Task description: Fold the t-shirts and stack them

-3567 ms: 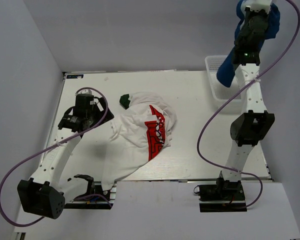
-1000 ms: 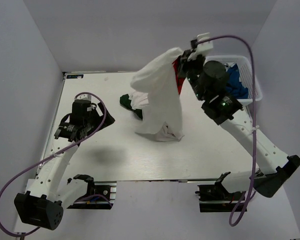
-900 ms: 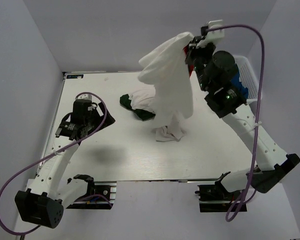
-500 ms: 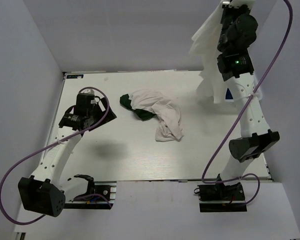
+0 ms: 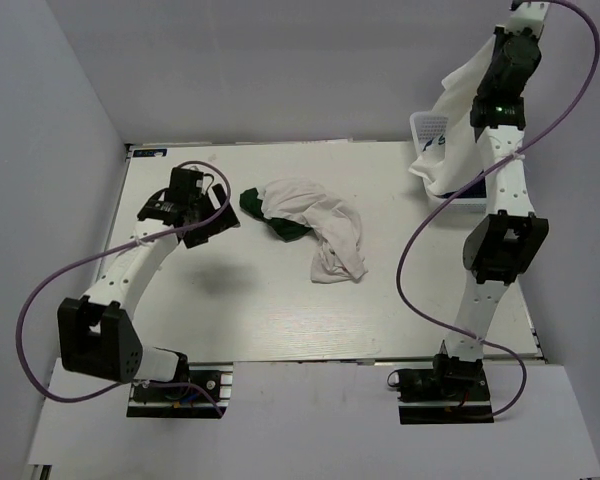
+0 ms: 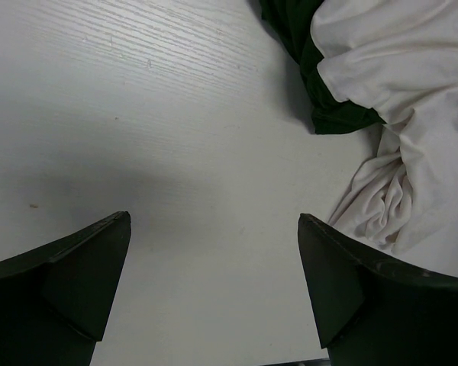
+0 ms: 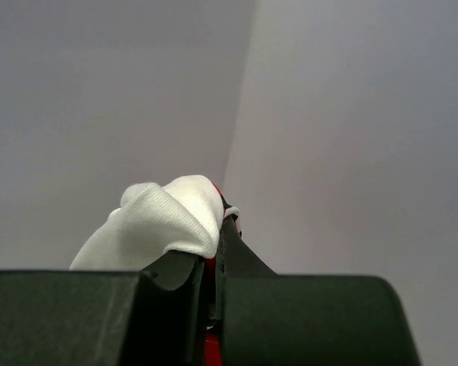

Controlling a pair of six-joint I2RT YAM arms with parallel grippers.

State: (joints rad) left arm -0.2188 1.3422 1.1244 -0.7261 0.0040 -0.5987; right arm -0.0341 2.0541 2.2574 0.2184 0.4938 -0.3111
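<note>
High overhead, right jaws pinching white tee [image 5: 458,115].

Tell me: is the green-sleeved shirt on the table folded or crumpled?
Crumpled. The green-sleeved shirt lies in a wrinkled, uneven heap on the table; no neat fold shows.

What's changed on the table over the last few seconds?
The right gripper took the white red-printed t-shirt off the pile and lifted it high above the white mesh basket. The open left gripper swung nearer the off-white green-sleeved t-shirt, which stayed crumpled on the table.
</note>
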